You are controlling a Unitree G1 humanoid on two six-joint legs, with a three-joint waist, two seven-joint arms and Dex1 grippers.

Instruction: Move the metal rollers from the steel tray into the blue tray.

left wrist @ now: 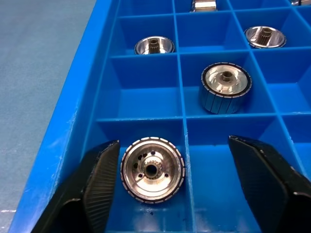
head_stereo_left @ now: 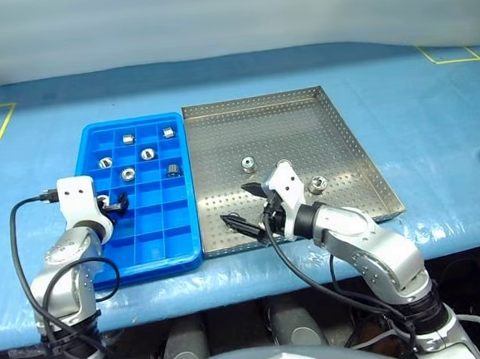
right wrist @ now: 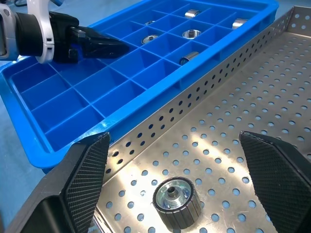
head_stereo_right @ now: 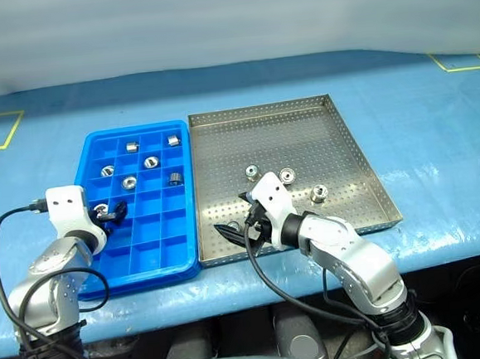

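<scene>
Left gripper (left wrist: 170, 189) is over the blue tray (head_stereo_left: 88, 154), jaws spread around a roller (left wrist: 152, 169) sitting loose in its compartment, so that one looks dropped off. Right gripper (right wrist: 177, 182) hangs low over the steel tray (head_stereo_left: 336, 130), jaws wide either side of another roller (right wrist: 177, 196), lined up to pinch, I'd say. A few more metal rollers (head_stereo_right: 286, 176) wait further in.

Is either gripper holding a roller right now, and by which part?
Nothing held. Left gripper open around a roller in the blue tray; right gripper open.
</scene>
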